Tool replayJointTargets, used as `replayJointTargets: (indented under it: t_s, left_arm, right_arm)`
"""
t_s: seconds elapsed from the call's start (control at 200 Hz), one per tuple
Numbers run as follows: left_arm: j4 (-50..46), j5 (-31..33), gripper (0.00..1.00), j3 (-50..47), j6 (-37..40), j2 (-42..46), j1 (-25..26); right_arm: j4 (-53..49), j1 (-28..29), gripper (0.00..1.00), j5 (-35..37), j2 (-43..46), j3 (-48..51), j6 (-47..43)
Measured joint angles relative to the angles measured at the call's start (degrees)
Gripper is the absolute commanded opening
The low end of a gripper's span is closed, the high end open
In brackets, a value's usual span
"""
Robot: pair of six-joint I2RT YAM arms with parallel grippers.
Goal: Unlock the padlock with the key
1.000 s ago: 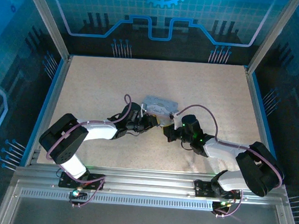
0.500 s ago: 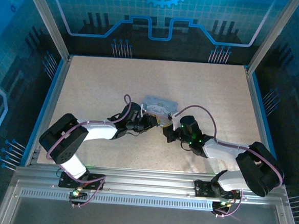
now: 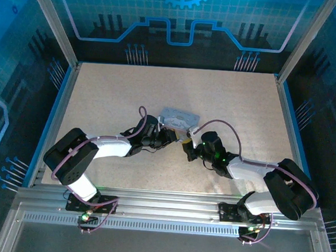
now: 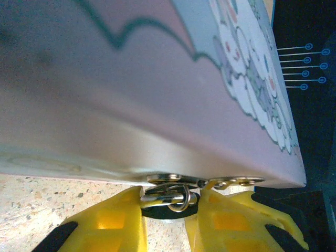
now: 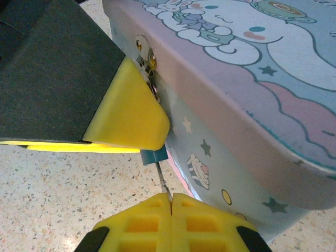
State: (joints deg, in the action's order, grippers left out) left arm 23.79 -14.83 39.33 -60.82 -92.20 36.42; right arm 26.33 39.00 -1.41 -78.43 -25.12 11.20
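Blue-lit walls (image 3: pixel 181 23) enclose the speckled beige table (image 3: pixel 100 98) beneath the padlock (image 4: pixel 160 195).

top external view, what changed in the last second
The right gripper turned slightly in place, holding its key. Nothing was grabbed or released. The left gripper stayed clamped on the padlock at the hasp, and the lavender tin did not move.
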Motion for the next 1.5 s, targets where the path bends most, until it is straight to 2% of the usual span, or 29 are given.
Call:
replayJointTargets:
  t_s: [0.655,1.501]
  left_arm:
    - [0.04,-0.26,0.17,-0.11,-0.76,0.00,0.31]
    - [0.09,-0.26,0.17,-0.15,-0.79,0.00,0.31]
  right_arm:
    - [4.48,0.11,0.02,0.98,2.56,5.31,1.86]
    - [5.88,0.04,0.02,-0.68,1.09,4.13,2.73]
